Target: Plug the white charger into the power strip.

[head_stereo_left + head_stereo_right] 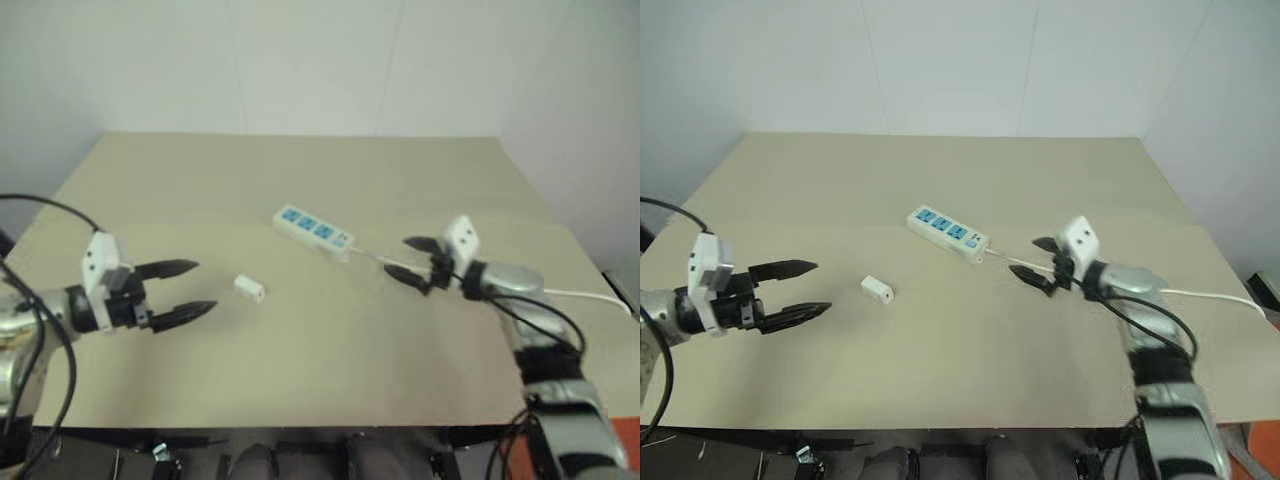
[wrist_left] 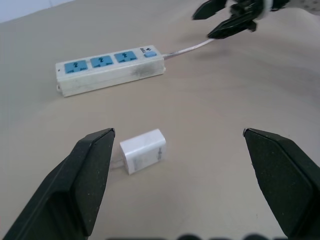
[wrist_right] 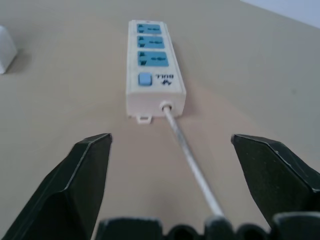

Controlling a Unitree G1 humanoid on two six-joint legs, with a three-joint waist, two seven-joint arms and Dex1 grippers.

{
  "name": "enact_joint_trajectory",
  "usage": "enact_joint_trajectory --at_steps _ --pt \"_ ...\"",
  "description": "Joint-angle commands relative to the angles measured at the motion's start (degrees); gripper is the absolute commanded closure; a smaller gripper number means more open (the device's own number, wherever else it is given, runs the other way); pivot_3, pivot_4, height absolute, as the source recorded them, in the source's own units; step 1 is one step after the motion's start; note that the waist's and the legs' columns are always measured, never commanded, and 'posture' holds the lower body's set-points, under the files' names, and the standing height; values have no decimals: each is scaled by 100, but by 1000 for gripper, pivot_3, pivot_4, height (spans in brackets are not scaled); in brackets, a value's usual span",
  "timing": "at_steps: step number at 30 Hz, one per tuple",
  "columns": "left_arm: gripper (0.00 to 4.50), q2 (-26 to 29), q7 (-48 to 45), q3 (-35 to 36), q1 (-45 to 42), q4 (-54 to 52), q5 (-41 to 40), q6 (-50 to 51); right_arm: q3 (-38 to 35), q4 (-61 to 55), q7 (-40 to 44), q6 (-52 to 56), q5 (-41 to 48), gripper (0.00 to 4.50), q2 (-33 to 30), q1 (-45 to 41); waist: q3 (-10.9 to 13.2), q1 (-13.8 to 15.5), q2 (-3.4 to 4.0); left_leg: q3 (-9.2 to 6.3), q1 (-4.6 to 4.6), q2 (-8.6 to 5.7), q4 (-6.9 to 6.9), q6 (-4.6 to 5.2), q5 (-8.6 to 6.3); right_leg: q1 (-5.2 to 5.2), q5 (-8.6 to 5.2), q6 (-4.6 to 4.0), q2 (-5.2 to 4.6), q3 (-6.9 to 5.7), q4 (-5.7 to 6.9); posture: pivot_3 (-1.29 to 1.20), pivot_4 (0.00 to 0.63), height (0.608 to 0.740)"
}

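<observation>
My left hand (image 1: pixel 185 290) hovers over the surface (image 1: pixel 300 360) with its fingers spread wide and nothing between them. The white charger (image 1: pixel 250 288) lies flat just ahead of it, a little toward one finger, not touching. My right hand (image 1: pixel 410 258) is spread wide too, holding nothing, low over the thin white cord (image 3: pixel 187 152), which runs between its fingers. The power strip (image 1: pixel 312 231) lies straight ahead of that hand, switch end nearest, its three blue sockets facing up. Charger and strip lie apart.
</observation>
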Motion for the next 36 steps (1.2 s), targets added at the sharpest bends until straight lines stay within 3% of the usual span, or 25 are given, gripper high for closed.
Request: enact_joint_trajectory --at_steps 1,8,11,22,29,36 --pt "13 44 49 17 -5 -189 16 -70 80 1320 -206 -513 -370 0 175 -658 0 -7 0 0 -1 -1 0 0 0 -1 0 -1 -1 0 -1 0 150 740" --pt "13 295 52 -137 84 -557 23 344 425 2974 -9 -321 -954 0 348 -1607 1 -9 1 -2 -1 -3 0 0 0 1 2 -2 -7 -3 3 0 150 740" --pt "0 451 44 -194 164 -645 174 328 650 3222 107 -394 -1256 555 355 -1764 1 -26 2 -3 2 -3 0 0 0 1 1 -2 -5 -3 6 0 150 740" --pt "0 378 -20 -276 173 -528 235 189 702 3258 293 -471 -1415 4449 514 -1712 0 -40 1 -3 19 -2 -2 0 0 14 1 -2 -4 -2 7 0 150 740" --pt "0 319 -4 -384 133 -480 289 102 586 2188 396 -466 -1282 4481 195 -1020 0 -27 1 -3 17 -1 -3 0 0 13 1 -1 -3 -2 6 0 150 740" --pt "0 380 -42 -254 255 -418 281 19 -268 -2130 457 566 -500 4481 -968 2114 -1 247 2 -11 -7 -8 -3 0 -1 5 -3 5 -18 -18 -3 0 150 740"
